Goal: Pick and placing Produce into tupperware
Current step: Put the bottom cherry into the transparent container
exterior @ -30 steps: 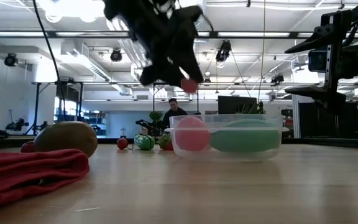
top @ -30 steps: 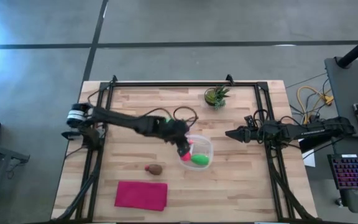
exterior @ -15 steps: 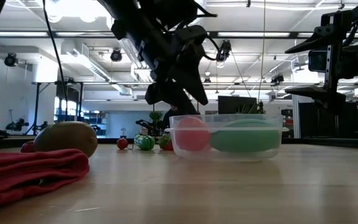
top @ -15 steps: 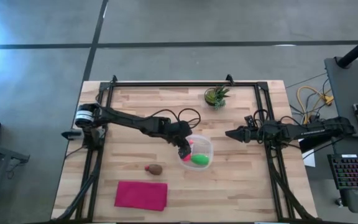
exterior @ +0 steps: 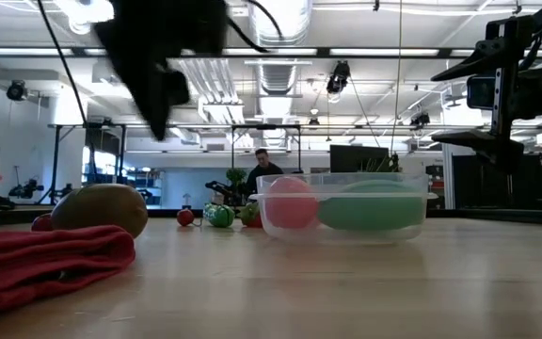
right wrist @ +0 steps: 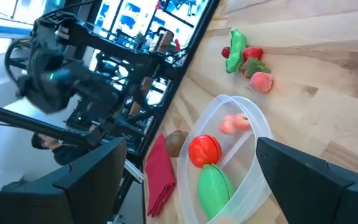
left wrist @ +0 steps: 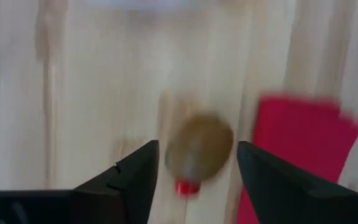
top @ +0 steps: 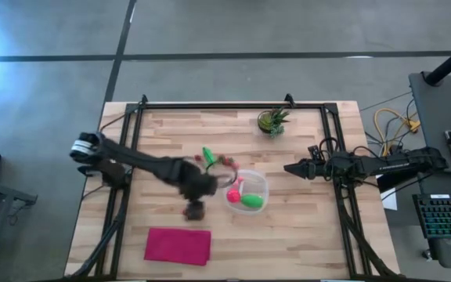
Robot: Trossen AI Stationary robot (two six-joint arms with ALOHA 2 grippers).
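The left hand (top: 196, 188) is hanging directly above the brown round piece (left wrist: 199, 147) on the tabletop (top: 304, 235), fingers spread and gripping nothing, beside the tupperware (top: 255, 184). The right hand (top: 290, 168), parted, is waiting farther off.

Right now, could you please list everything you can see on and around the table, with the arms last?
Container: one, clear plastic, right of table centre.
Produce in container: a green oblong piece, a red round one, a pink one.
Brown round piece: one, beside the container, a small red piece against it.
Loose produce: green, red and pink pieces, behind the container.
Cloth: one, magenta, near front edge.
Potted plant: one, green, at the back.
Person: one, in the room behind.
Left gripper: open, above the brown piece.
Right gripper: open, waiting right of the container.
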